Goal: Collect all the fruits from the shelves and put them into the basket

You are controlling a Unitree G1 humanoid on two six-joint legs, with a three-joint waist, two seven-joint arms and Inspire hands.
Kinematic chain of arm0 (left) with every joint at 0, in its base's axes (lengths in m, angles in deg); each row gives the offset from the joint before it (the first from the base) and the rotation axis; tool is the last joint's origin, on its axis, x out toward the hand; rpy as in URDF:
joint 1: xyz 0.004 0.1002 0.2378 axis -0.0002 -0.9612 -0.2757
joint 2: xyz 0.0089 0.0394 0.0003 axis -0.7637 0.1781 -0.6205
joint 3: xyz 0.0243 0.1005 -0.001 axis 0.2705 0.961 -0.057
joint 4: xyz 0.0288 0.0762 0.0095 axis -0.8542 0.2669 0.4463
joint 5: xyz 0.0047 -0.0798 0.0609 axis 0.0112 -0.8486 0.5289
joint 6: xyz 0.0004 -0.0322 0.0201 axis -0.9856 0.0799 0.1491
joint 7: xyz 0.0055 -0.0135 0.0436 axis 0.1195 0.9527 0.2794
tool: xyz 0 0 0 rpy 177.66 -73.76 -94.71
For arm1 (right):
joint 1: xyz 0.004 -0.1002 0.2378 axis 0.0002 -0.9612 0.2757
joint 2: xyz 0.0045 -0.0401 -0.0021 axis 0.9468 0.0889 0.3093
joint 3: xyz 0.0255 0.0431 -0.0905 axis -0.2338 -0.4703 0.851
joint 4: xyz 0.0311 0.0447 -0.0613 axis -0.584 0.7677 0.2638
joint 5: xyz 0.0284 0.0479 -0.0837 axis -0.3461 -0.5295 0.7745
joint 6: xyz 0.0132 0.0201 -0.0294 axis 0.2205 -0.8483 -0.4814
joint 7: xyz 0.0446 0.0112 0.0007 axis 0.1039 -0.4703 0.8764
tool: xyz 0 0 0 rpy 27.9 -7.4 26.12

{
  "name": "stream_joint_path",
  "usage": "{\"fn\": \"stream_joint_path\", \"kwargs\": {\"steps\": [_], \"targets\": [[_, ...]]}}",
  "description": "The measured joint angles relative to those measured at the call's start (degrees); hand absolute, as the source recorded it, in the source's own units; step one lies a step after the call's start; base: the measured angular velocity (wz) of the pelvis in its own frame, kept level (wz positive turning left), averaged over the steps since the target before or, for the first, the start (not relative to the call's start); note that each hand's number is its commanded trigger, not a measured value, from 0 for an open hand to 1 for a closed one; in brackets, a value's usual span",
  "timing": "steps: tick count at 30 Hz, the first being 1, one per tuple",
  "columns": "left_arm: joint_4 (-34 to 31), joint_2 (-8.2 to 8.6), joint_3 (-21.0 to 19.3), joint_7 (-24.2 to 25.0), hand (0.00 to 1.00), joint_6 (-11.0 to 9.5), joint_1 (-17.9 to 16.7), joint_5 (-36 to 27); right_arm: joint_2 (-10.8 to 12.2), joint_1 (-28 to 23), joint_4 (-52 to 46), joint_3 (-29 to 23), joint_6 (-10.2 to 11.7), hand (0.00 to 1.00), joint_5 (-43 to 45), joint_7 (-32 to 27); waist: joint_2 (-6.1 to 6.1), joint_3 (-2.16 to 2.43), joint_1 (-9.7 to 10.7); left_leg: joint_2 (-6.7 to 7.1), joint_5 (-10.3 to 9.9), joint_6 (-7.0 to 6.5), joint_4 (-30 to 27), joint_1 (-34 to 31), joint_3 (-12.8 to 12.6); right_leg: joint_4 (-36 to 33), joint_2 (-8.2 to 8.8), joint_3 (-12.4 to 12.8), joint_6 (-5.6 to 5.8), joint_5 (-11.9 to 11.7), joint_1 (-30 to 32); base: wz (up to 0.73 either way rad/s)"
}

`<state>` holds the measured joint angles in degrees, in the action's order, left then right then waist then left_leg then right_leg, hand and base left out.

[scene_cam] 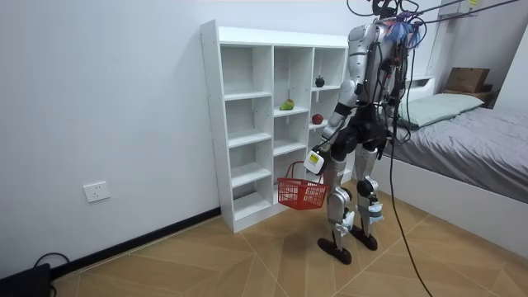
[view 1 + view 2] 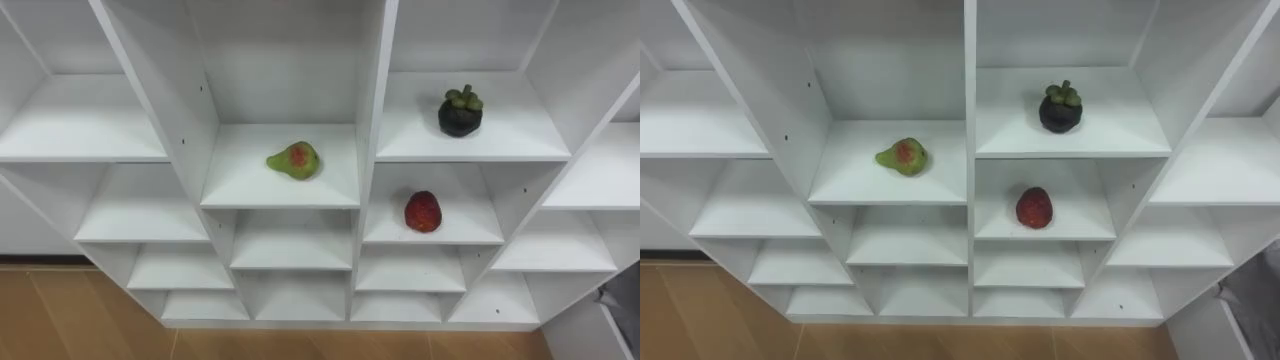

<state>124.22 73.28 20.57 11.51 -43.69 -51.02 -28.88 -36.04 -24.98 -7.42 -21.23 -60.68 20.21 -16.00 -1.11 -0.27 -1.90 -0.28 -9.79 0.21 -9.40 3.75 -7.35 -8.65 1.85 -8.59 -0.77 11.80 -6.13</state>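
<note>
Nearest, the red plastic mesh basket (image 1: 301, 192) hangs from my left hand (image 1: 314, 160), fingers hooked round its handle as far as I can tell, just beside the white open-shelved closet (image 2: 372, 100). All the fruit lies inside: a green pear with a red blush (image 2: 293, 160) in the middle bay, a round red fruit (image 2: 422, 211) lower to its right, and a dark purple mangosteen (image 2: 460, 112) above that. Upright dividers hem each bay. I judge a clumsy reach could send fruit rolling off, or swing the basket into the shelves. A grey bed (image 1: 470, 124) lies to my right.
</note>
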Motion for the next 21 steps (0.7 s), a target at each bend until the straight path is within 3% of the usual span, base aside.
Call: {"fn": "stream_joint_path", "kwargs": {"steps": [21], "targets": [[-0.35, 0.51, -0.24, -1.85, 1.00, -0.36, 0.05, 0.16, 0.15, -0.10, -0.67, -0.48, 0.85, 0.00, 0.53, -1.10, -0.02, -0.02, 0.11, 0.00, 0.00, 0.00, -0.02, -0.06, 0.00, 0.00, 0.05, -0.11, 0.00, 0.00, 0.07, 0.00]]}}
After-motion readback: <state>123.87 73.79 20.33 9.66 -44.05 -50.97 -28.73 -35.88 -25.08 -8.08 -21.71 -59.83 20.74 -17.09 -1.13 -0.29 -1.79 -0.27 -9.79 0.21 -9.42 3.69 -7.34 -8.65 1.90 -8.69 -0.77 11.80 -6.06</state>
